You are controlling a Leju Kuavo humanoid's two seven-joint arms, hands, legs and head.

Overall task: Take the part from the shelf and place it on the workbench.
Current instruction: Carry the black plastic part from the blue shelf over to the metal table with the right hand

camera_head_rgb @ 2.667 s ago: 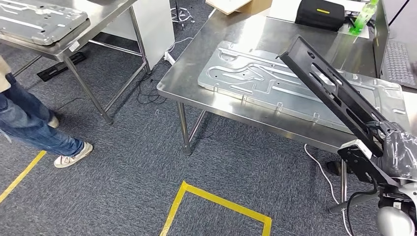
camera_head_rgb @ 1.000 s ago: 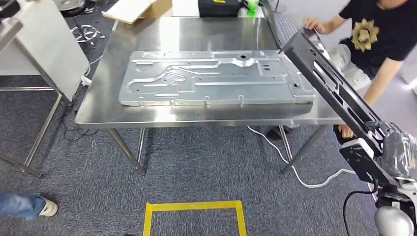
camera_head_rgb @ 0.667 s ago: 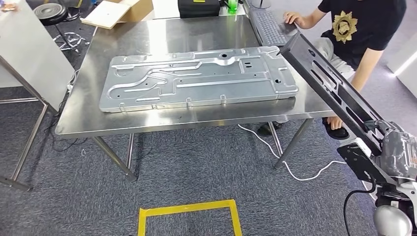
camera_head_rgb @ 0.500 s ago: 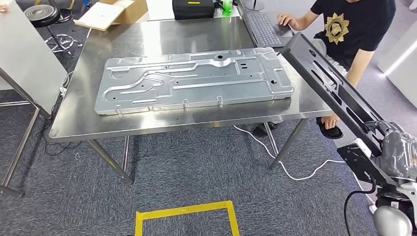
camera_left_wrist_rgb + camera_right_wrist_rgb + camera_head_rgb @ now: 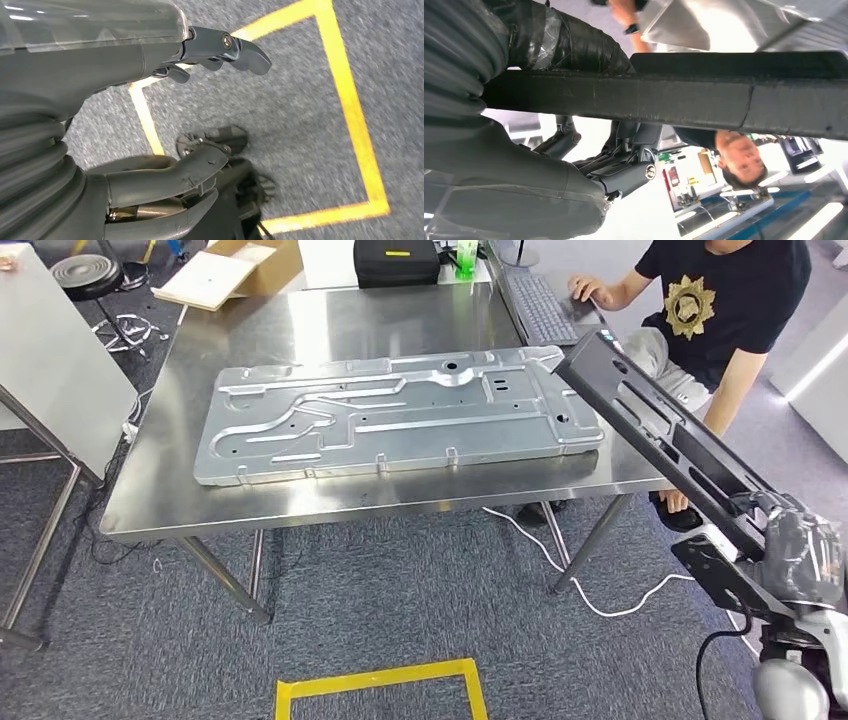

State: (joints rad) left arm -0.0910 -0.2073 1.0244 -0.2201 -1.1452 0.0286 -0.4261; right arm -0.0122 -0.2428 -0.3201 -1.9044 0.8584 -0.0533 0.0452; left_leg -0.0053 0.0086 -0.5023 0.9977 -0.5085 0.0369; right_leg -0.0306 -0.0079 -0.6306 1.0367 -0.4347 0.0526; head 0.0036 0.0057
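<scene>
One long black part gripped in right hand, tilted over workbench right edge; left hand hung spread, holding nothing.

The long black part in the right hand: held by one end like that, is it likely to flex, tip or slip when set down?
Probably stiff: the black part runs straight from the right hand to its far end over the workbench, without visible sag. Gripped near one end, it likely levers hard on the hand and could twist. Its slotted frame suggests moderate weight, though that is uncertain.
</scene>
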